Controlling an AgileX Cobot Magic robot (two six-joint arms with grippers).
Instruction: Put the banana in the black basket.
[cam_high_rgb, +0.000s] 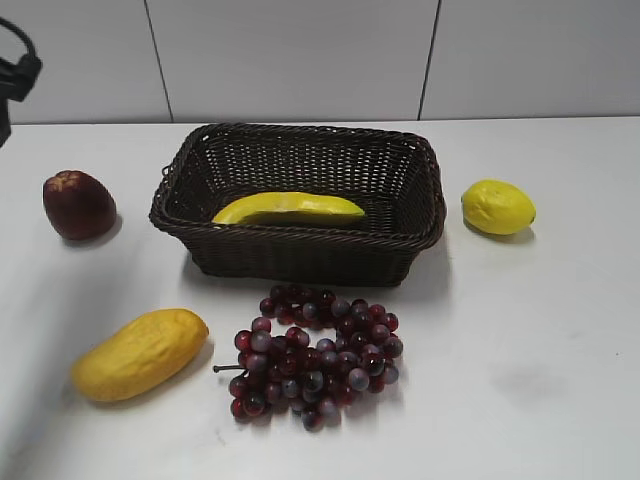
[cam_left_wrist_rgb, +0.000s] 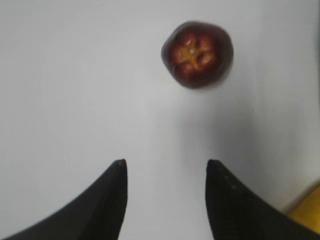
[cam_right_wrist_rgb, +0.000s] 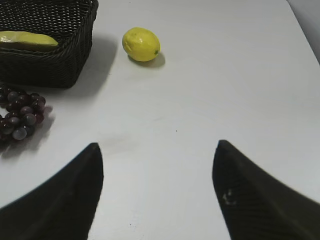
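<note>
The banana (cam_high_rgb: 288, 208) lies inside the black basket (cam_high_rgb: 300, 250) at mid-table; its lower half is hidden by the front wall. Both also show at the top left of the right wrist view, the banana (cam_right_wrist_rgb: 27, 39) inside the basket (cam_right_wrist_rgb: 50, 65). My left gripper (cam_left_wrist_rgb: 166, 162) is open and empty above bare table, well left of the basket, with a dark red fruit ahead of it. My right gripper (cam_right_wrist_rgb: 157, 145) is open and empty over bare table, right of the basket. Only a dark part of the left arm (cam_high_rgb: 15, 70) shows in the exterior view.
A dark red apple-like fruit (cam_high_rgb: 78, 205) (cam_left_wrist_rgb: 197, 53) sits left of the basket. A bumpy yellow mango-like fruit (cam_high_rgb: 140, 352) and a bunch of purple grapes (cam_high_rgb: 315, 355) lie in front of it. A lemon (cam_high_rgb: 497, 207) (cam_right_wrist_rgb: 141, 44) sits to its right.
</note>
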